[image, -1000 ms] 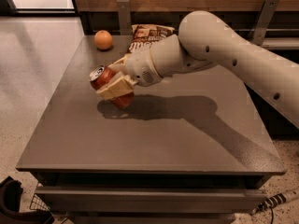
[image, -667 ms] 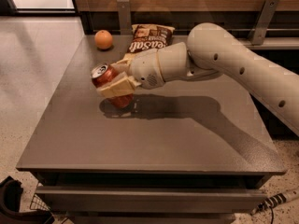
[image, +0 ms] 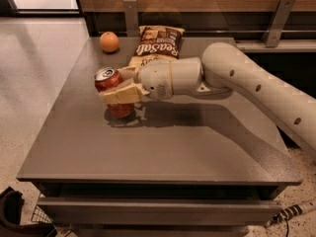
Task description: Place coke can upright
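While the gripper (image: 111,85) pinches the coke can (image: 105,79) between its two fingers, one across the near face and one behind, the can stands close to vertical on the table (image: 177,147). It sits toward 10 o'clock from the tabletop's centre. Its silver top faces up and leans a little toward 10 o'clock. Its base appears to meet the surface, with a shadow pooled around it, though firm contact cannot be confirmed from this view. The arm reaches in from 3 o'clock.

Judged progress: the carrying and righting of the can look largely complete. What remains is to settle the base flat, part the fingers, and draw the gripper clear without tipping the can.

An orange (image: 109,42) lies at 11 o'clock near the far edge, and a chip bag (image: 159,42) at 12 o'clock. Both are apart from the can and play no role in the release.
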`<state>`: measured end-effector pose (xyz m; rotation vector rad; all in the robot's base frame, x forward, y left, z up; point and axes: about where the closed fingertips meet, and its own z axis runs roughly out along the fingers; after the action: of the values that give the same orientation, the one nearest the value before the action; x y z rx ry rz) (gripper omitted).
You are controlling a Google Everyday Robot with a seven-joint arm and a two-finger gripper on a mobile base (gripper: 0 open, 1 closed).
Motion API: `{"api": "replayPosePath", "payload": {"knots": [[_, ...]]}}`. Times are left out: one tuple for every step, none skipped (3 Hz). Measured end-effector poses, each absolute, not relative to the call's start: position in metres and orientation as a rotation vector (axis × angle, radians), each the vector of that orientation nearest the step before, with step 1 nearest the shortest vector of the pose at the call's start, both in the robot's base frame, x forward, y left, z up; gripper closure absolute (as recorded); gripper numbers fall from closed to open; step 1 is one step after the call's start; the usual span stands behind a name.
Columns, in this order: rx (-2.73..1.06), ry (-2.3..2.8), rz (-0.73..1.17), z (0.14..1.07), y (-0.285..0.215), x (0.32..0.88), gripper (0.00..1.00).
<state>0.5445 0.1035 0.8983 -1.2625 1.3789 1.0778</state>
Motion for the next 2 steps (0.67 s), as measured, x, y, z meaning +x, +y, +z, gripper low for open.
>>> {"api": "replayPosePath", "payload": {"knots": [[-1.206,1.347,1.13,0.8933,0.1072,0.5421,1.0],[-1.16,1.341,1.158,0.8838,0.1088,0.5397,1.0]]}}
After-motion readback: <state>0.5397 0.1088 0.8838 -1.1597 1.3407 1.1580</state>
